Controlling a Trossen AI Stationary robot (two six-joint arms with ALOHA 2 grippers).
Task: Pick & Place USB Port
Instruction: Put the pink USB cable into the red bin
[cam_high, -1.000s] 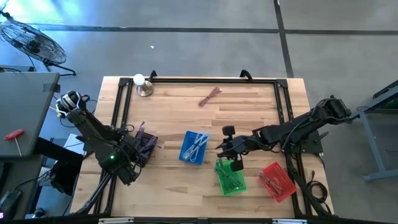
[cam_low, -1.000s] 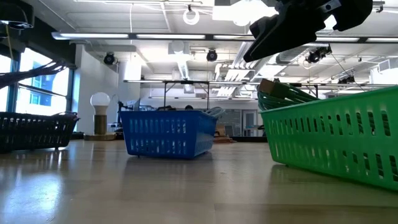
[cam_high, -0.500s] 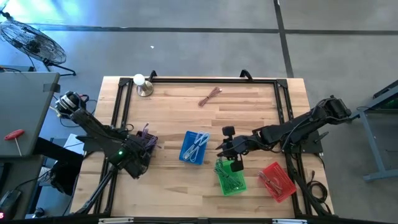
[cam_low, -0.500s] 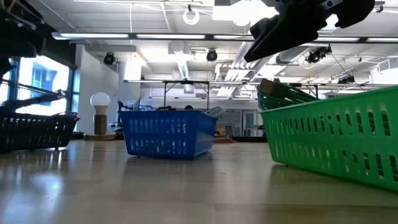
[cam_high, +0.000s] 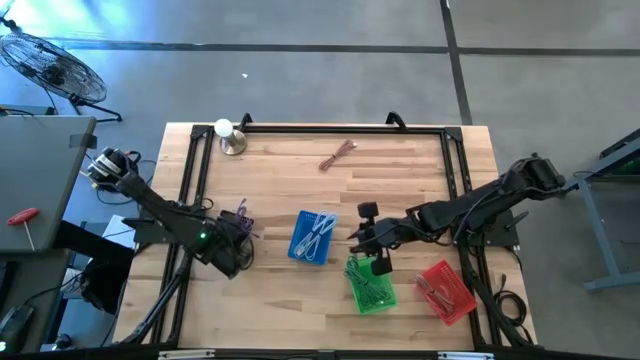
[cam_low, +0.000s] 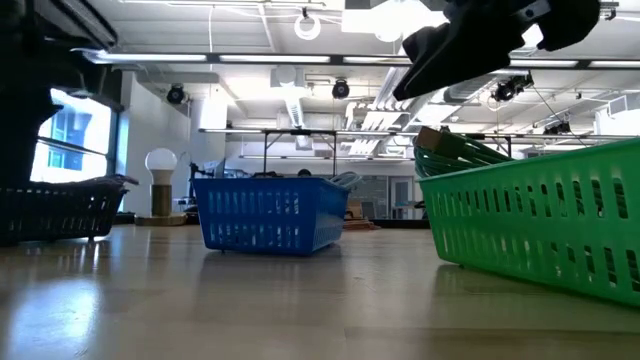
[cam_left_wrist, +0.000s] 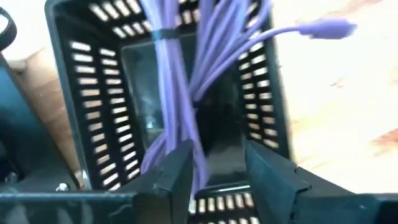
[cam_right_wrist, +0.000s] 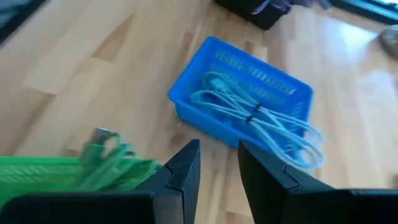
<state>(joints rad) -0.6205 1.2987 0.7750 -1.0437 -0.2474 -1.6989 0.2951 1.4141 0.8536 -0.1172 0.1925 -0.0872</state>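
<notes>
A black basket (cam_left_wrist: 168, 93) holds a bundled purple cable (cam_left_wrist: 180, 81), one plug of which sticks out over the rim (cam_left_wrist: 326, 28). My left gripper (cam_left_wrist: 217, 171) is open right above this basket (cam_high: 238, 225), with the cable running down close to one finger. Whether they touch, I cannot tell. My right gripper (cam_right_wrist: 219, 171) hovers open between the blue basket (cam_right_wrist: 242, 99) with its pale blue cable (cam_right_wrist: 261, 118) and the green basket (cam_high: 370, 286) with a green cable (cam_right_wrist: 106, 155). A brown cable (cam_high: 338, 154) lies loose on the far part of the table.
A red basket (cam_high: 445, 292) with a red cable stands near the table's right near corner. A bulb lamp (cam_high: 228, 136) stands at the far left corner. A black frame (cam_high: 320, 128) runs along the table's far and side edges. Bare wood lies between the baskets and the brown cable.
My left gripper has swung toward the table's right, from the left near side of the black basket to just over it. In the low view the left arm has grown into a dark mass above the black basket. My right arm has kept still.
</notes>
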